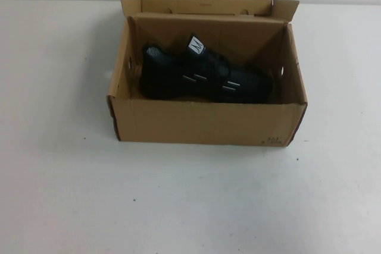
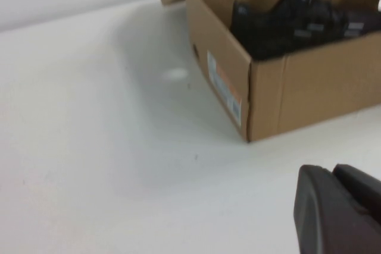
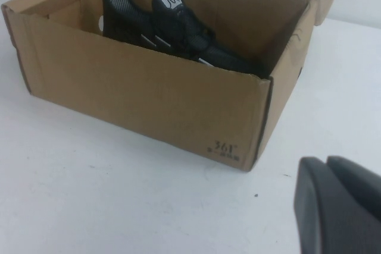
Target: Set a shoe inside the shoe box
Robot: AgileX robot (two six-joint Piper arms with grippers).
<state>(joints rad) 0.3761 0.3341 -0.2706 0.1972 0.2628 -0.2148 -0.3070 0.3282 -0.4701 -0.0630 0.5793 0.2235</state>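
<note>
The black sneaker (image 1: 202, 75) lies inside the brown cardboard shoe box (image 1: 202, 124), its white tongue label up and white dashes on its side. It also shows in the left wrist view (image 2: 297, 19) and the right wrist view (image 3: 178, 28), inside the box (image 2: 309, 87) (image 3: 137, 96). Neither arm shows in the high view. My left gripper (image 2: 333, 171) is shut and empty, above the table a way off the box's left corner. My right gripper (image 3: 326, 162) is shut and empty, off the box's front right corner.
The box stands at the middle back of the white table (image 1: 178, 200), its flaps up toward the back wall. A label (image 2: 225, 87) is on the box's left side, and dark print (image 3: 225, 149) on its front corner.
</note>
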